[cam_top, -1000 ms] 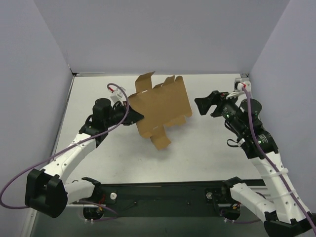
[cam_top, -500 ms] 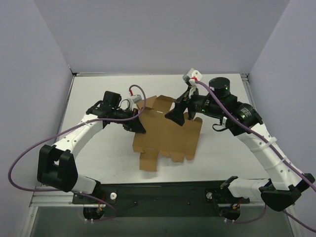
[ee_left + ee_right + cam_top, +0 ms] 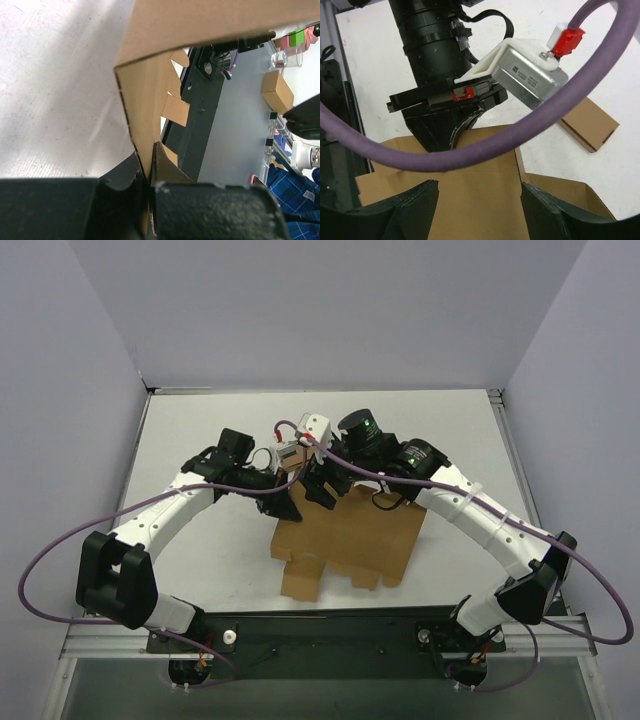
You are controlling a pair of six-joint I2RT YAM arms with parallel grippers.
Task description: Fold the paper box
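Pinching paper box [image 3: 350, 530], left jaws

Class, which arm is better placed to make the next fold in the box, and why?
Right, probably. The left gripper is shut on the box edge, anchoring it. The right gripper is over the cardboard with fingers open, holding nothing, so it is free to press or pinch a panel.
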